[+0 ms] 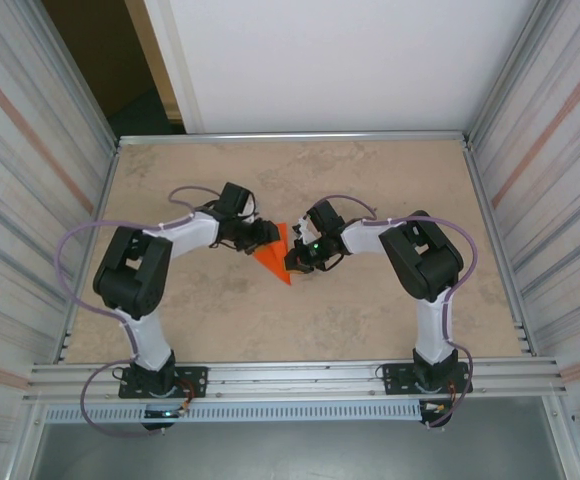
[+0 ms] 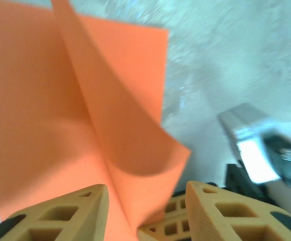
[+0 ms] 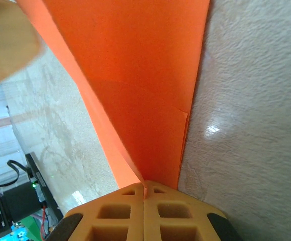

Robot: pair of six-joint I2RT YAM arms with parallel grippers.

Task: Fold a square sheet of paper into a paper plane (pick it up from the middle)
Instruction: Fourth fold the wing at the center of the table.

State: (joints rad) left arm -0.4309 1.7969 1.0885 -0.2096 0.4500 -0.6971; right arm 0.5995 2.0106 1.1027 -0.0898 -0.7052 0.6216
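The orange sheet of paper (image 1: pixel 276 258) lies mid-table, folded into a pointed wedge with its tip toward the near edge. My right gripper (image 1: pixel 300 258) sits at its right side. In the right wrist view this gripper (image 3: pixel 144 183) is shut on a thin raised fold of the paper (image 3: pixel 145 75). My left gripper (image 1: pixel 265 236) is at the paper's upper left edge. In the left wrist view its fingers (image 2: pixel 75 216) stand apart, and a curled flap of the paper (image 2: pixel 130 130) rises between them without being pinched.
The beige marbled table (image 1: pixel 370 170) is fenced by ribbed metal walls (image 1: pixel 30 150) on both sides and a rail (image 1: pixel 300 375) at the near edge. The right arm's grey wrist body (image 2: pixel 251 145) looms close at the right of the left wrist view.
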